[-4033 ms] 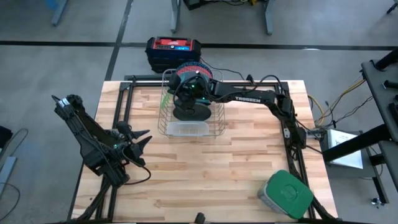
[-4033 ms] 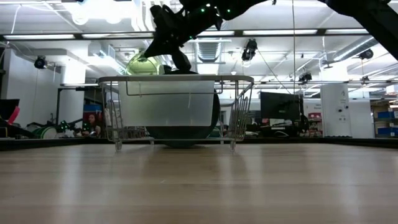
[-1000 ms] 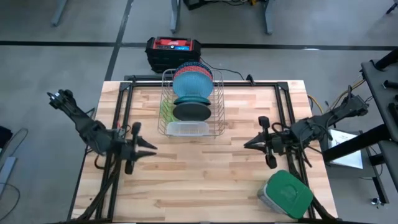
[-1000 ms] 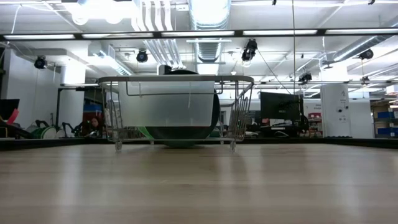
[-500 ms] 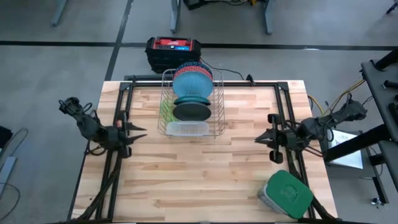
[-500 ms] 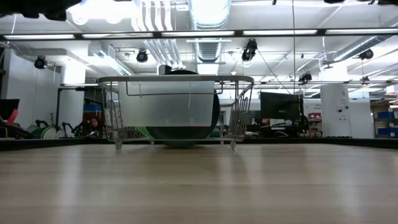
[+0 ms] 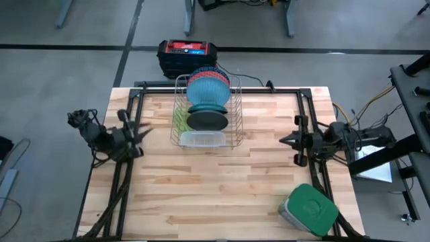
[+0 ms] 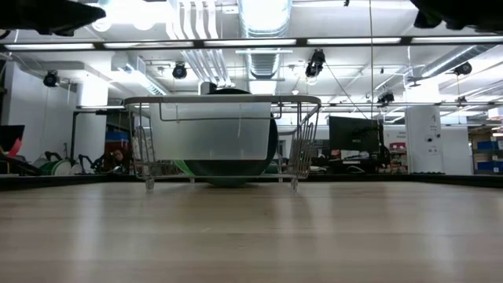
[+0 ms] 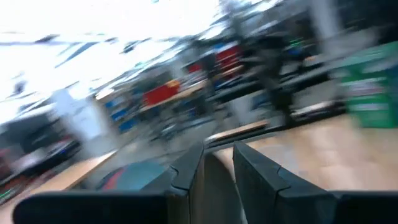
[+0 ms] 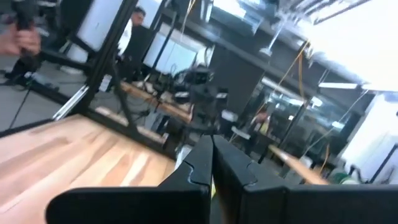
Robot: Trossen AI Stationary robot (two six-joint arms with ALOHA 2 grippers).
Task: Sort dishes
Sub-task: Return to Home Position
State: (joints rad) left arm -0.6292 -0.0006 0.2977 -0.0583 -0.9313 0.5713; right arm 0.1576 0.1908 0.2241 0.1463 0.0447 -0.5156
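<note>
Wooden counter (image 7: 222, 181) fills the middle of the high view, and I read the wire rack (image 7: 239, 117) at its upper centre. All the dishes I can see stand on edge inside that rack:
- The red-patterned plate (image 7: 201, 70) sits at the top end.
- The light blue plate (image 7: 207, 91) is just below it in the frame.
- A teal dish comes next, then the dark plate (image 7: 206, 122).
- The neon-green piece (image 7: 179, 118) is against the rack's left side.
- A pale translucent piece (image 7: 199, 140) occupies the bottom end of the rack.

The left end effector (image 7: 140, 134) is at the counter's left edge, well apart from the rack. Its wrist view shows the fingers (image 9: 186, 171) parted by a narrow gap and grasping nothing. The right end effector (image 7: 283, 140) is at the right edge, level with the left one. It is clenched, with the fingers (image 10: 200, 163) pressed together and empty.

A grey container with a green lid (image 7: 310, 210) sits at the lower right of the counter.
</note>
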